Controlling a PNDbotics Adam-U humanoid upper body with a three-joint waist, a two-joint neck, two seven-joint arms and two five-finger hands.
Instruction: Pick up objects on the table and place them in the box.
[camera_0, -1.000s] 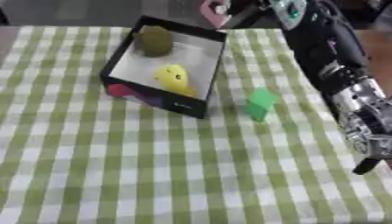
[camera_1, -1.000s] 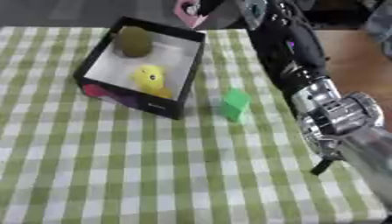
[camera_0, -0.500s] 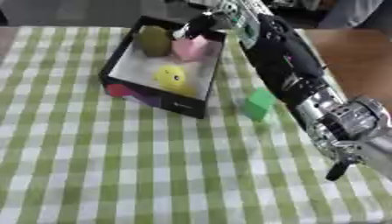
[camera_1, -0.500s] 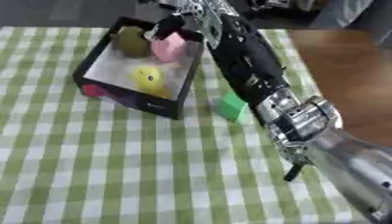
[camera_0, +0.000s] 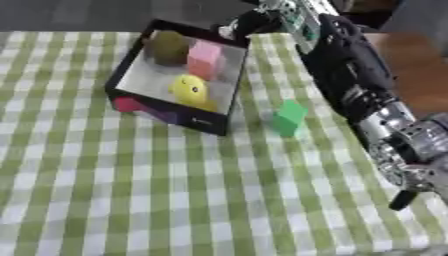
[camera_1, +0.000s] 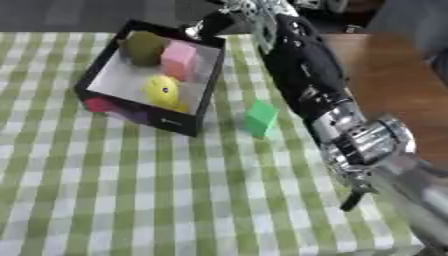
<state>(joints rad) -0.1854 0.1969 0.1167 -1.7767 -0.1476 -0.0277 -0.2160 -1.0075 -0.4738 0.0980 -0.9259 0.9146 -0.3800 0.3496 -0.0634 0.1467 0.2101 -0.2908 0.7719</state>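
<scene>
A black box (camera_0: 213, 123) with a white inside stands at the back left of the checked cloth. Inside it lie an olive object (camera_0: 168, 46), a pink block (camera_0: 206, 57) and a yellow object (camera_0: 189, 89). A green block (camera_0: 287, 116) stands on the cloth just right of the box. My right arm runs from the lower right up to the top centre. My right hand (camera_0: 251, 21) hovers open over the box's far right corner, apart from the pink block. No left hand shows in either view.
The green-and-white checked cloth (camera_0: 175, 200) covers most of the table. Bare brown wood (camera_0: 416, 55) shows at the right edge. A magenta patch (camera_0: 128, 104) shows at the box's near left outer wall. My right forearm (camera_0: 385, 125) crosses above the cloth's right side.
The right hand carried the pink block over the box and let it go. The block now rests inside beside the olive object. The camera has shifted too.
</scene>
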